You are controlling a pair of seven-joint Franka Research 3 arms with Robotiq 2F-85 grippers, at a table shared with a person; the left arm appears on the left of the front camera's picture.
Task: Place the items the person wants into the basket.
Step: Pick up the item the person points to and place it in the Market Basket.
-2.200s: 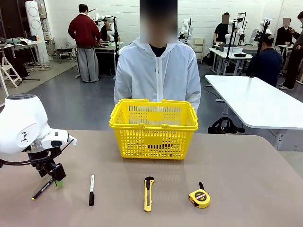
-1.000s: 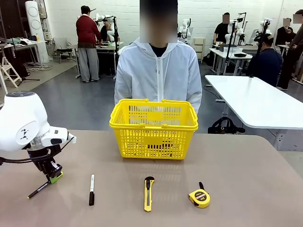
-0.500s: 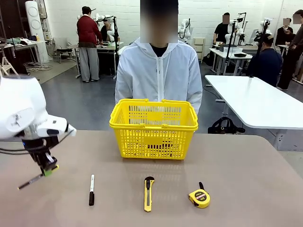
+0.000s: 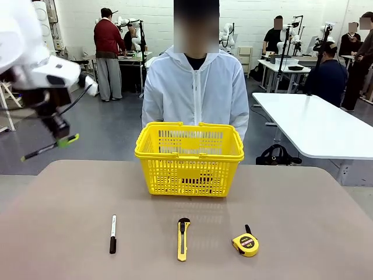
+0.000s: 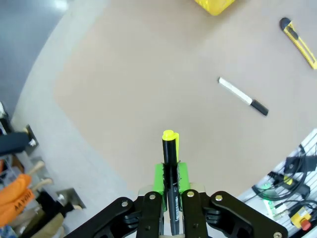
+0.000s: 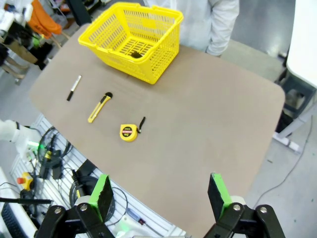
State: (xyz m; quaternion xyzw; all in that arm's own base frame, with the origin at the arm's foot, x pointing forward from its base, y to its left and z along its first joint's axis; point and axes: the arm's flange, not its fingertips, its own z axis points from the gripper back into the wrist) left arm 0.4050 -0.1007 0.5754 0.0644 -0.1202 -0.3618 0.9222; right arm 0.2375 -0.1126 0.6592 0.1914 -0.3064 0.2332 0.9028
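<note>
L gripper [image 5: 168, 174] clamped tight on slim black pen [image 5: 170, 151], yellow-green end poking out past green pads. Held up in air, well left of yellow basket [image 4: 189, 153], pen slanting. R gripper [image 6: 161, 194] spread wide, nothing btwn fingers, high over table [image 4: 58, 221]. Basket at far-mid table, just in front of person [image 4: 195, 96]; dark patch on its floor, can't tell what. On near table, L to R: white-and-black pen [image 4: 112, 233], yellow box cutter [image 4: 183, 239], tape measure [image 4: 245, 244], all apart, outside basket.
</note>
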